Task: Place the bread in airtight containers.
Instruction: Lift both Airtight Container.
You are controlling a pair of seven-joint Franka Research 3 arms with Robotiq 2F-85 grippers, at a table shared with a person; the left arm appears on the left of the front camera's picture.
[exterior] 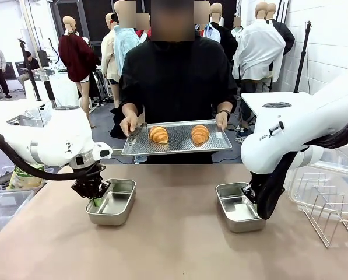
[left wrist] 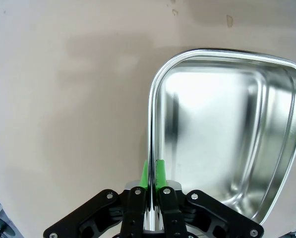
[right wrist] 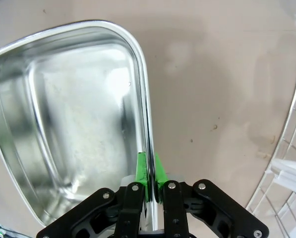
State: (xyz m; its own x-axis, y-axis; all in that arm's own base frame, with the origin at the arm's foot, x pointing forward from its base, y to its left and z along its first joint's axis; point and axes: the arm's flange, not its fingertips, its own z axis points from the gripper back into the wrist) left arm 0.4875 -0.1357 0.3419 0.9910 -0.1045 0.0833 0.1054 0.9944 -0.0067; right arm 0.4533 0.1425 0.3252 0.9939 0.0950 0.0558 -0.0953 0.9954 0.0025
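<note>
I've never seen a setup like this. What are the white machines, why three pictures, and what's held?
These are two white robot arms at a tan table, each ending in a black two-finger gripper with green pads. The wide picture looks across the table from between the arms; the other two come from cameras on each wrist, looking down the fingers. The left gripper is shut on the rim of one small rectangular shiny steel tin; the right gripper is shut on the rim of the other steel tin. Both tins are empty. Opposite, a person holds a flat perforated steel tray carrying two golden-brown croissants.
</note>
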